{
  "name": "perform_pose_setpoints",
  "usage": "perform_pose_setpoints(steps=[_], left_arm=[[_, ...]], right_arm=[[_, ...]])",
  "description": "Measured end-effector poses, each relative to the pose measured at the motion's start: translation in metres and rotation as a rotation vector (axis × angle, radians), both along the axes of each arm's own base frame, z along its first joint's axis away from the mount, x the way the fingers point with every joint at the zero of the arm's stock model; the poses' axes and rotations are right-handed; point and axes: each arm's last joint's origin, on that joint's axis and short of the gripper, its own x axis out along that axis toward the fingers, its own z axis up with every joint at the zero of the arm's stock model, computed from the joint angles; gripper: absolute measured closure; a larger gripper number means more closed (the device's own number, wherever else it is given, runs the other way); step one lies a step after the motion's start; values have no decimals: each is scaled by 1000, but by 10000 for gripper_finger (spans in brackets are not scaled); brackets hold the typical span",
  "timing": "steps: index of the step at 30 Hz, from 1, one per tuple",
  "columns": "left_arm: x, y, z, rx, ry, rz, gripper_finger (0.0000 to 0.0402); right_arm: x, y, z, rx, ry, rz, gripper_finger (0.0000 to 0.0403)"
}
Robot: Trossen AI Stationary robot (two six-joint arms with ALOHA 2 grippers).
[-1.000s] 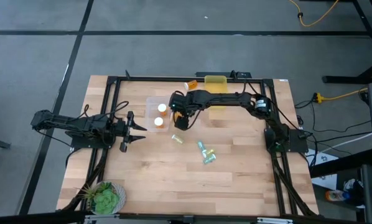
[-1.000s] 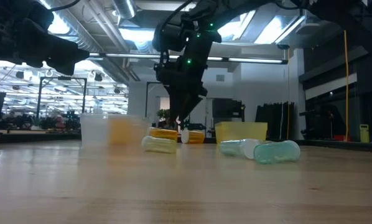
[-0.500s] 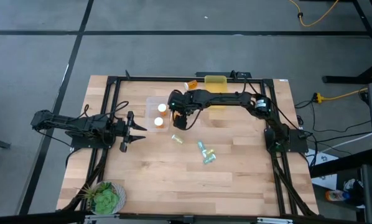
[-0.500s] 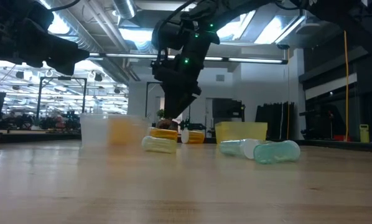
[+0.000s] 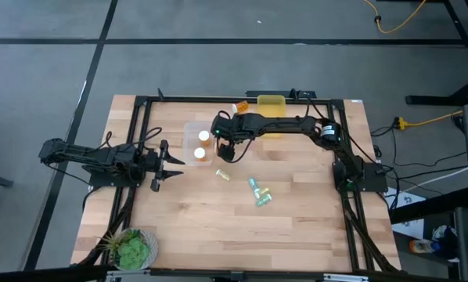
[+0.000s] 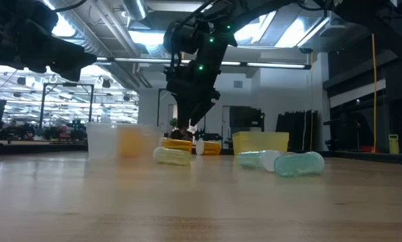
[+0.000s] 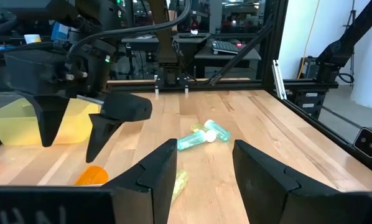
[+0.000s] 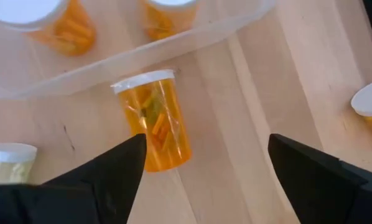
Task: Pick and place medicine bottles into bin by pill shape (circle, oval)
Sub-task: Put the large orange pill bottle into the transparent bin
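One orange bottle (image 8: 156,118) lies on its side on the wooden counter (image 5: 218,227), between the spread fingers (image 8: 105,171) of the right gripper (image 5: 225,150).

Its white cap touches the wall of a clear bin (image 5: 192,129), where two more orange bottles (image 5: 202,145) stand upright. A yellowish bottle (image 5: 222,175) lies just beside the gripper, and pale green and teal bottles (image 5: 258,192) lie in a cluster nearer the counter's middle. A yellow bin (image 5: 271,104) sits at the far edge with another orange bottle (image 5: 240,106) beside it. The left gripper (image 5: 169,164) waits with fingers apart, well clear at the left. A potted plant (image 5: 132,249) stands in the near corner.
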Motion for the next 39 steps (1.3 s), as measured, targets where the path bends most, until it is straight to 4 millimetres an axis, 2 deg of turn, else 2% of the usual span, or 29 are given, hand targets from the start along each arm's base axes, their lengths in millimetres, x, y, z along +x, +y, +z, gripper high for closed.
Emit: perform_pose_setpoints(steps=[31,39], left_arm=[[0,0,0,-13,1,1,253],[0,1,0,-51,2,49,253]], right_arm=[[2,3,0,97,-37,25,66],[2,3,0,105,-38,28,66]])
